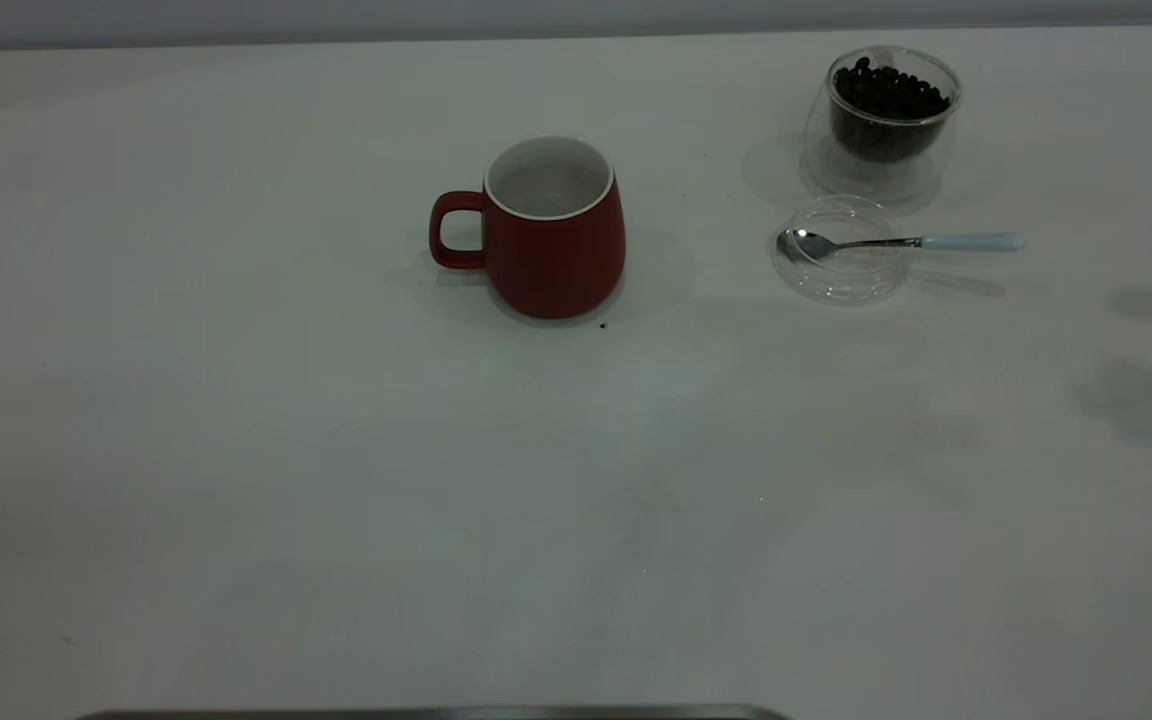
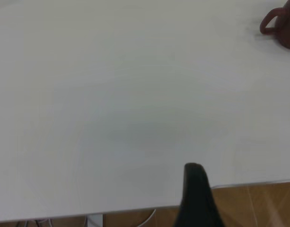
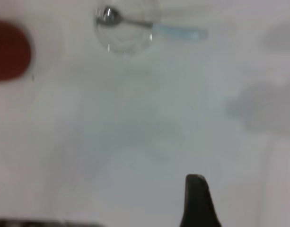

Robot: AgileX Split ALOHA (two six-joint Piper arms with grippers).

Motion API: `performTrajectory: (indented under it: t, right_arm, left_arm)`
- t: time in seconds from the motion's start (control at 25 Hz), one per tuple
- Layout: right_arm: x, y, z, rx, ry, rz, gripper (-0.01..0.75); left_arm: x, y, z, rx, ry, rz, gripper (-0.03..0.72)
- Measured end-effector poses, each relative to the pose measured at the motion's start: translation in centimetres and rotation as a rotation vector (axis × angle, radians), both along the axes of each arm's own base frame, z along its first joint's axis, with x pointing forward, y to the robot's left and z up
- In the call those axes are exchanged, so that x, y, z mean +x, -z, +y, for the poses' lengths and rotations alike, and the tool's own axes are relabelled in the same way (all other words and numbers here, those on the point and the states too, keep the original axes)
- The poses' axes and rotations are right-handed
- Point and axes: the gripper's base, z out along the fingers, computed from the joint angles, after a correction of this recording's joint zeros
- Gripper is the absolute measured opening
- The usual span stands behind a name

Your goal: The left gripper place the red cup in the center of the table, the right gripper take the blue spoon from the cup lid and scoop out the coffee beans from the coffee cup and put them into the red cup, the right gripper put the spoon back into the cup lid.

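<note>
Neither gripper appeared in the exterior view; of the left gripper (image 2: 196, 198) only one black fingertip showed in its own wrist view, poised above the near edge of the table (image 1: 236, 480), so whether its fingers were spread or pressed together could not be told. Likewise, the right gripper (image 3: 197, 201) showed a single dark fingertip in its wrist view, over bare tabletop and well apart from the spoon, its state equally undeterminable. The red cup (image 1: 554, 235) stood upright near the middle of the table, its handle toward the exterior view's left and its white interior showing no contents that could be made out. A small dark speck (image 1: 603, 325) lay on the table just beside its base. To the right, the coffee cup (image 1: 884, 120) stood upright near the far edge, holding a heap of coffee beans (image 1: 888, 95). Just in front of it lay the cup lid (image 1: 841, 265), flat on the table. The blue spoon (image 1: 901, 242) rested across the lid, its metal bowl inside the disc and its pale blue handle projecting over the rim to the right.
</note>
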Motion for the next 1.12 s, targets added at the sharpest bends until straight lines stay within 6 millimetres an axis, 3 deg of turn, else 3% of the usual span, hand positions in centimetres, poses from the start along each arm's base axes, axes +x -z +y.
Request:
performTrajectory:
  t: [0.2,0.4,0.6,0.88,1.12]
  right_arm:
    - [-4.0,-4.7,3.4,-0.029,-0.142,-0.041,0.548]
    - [-8.4,-6.4,5.6,-0.018,-0.234,-0.062,0.548]
    - [-13.2,-6.4,5.3,-0.032,-0.204,-0.086,0.548]
    - [-19.1,-7.9,3.5,-0.210,-0.215,-0.228,0.548]
    - [-24.0,-6.0,2.6,-0.279,-0.193,-0.365,0.548]
  left_arm:
    - [0.0,0.0,0.0,0.000,0.000,0.000,0.586]
    - [0.0,0.0,0.0,0.001,0.001,0.000,0.586]
    - [0.0,0.0,0.0,0.001,0.001,0.000,0.586]
    - [0.0,0.0,0.0,0.001,0.001,0.000,0.586]
    - [0.0,0.0,0.0,0.001,0.001,0.000,0.586]
